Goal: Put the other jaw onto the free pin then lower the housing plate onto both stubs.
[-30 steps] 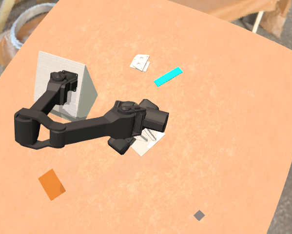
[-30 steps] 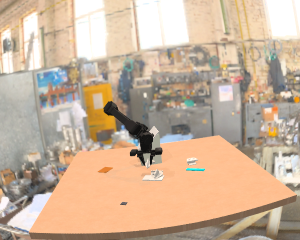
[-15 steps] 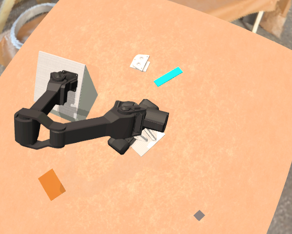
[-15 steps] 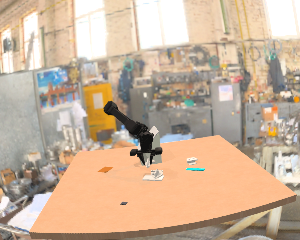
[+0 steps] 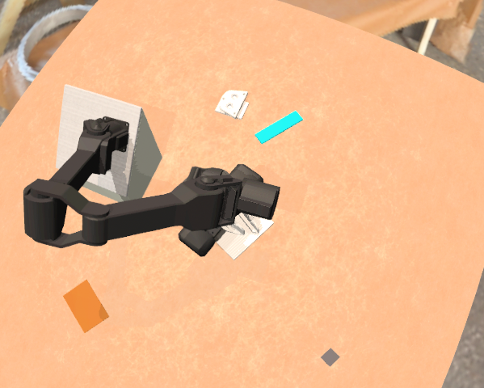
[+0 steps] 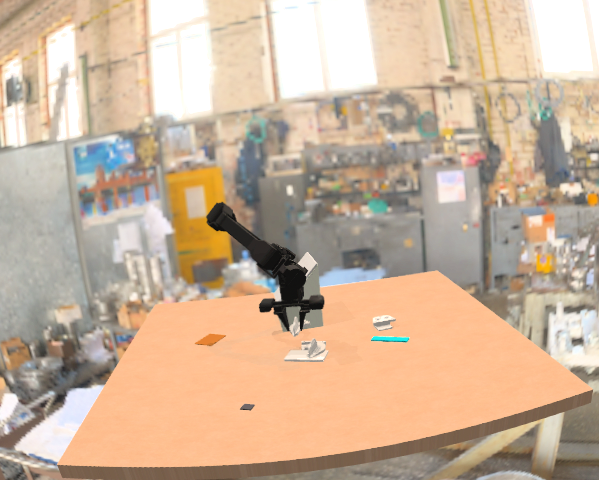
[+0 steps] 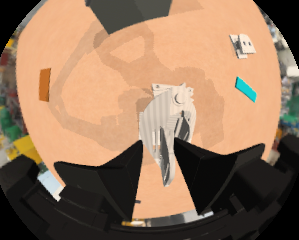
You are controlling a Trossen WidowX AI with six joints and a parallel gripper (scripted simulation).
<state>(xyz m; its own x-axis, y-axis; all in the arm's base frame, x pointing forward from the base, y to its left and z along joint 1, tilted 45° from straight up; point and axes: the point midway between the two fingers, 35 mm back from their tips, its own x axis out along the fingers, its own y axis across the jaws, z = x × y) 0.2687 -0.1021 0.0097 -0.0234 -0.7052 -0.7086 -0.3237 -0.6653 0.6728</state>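
The pale base [image 5: 234, 250] [image 6: 294, 356] stands on the table. One pale jaw [image 6: 315, 348] sits on it, leaning upward. My gripper [image 6: 295, 330] [image 7: 157, 142] points down and is shut on the other jaw [image 6: 294, 326] [image 7: 165, 162]. In the exterior view this held jaw hangs above the table, apart from the base and behind it. In the wrist view it covers much of the base, and I cannot tell the free pin clearly. The arm hides the fingertips in the top view. The white housing plate [image 5: 237, 100] [image 6: 383, 318] [image 7: 246, 45] lies away from the base.
A cyan bar [image 5: 279, 127] [image 6: 389, 339] [image 7: 245, 89] lies near the housing plate. An orange rectangle [image 5: 83, 304] [image 6: 210, 339] [image 7: 44, 85] lies across the table. A small dark square [image 5: 330, 356] [image 6: 247, 407] lies near an edge. The grey wedge [image 5: 145, 154] [image 6: 313, 289] stands at the arm's mount.
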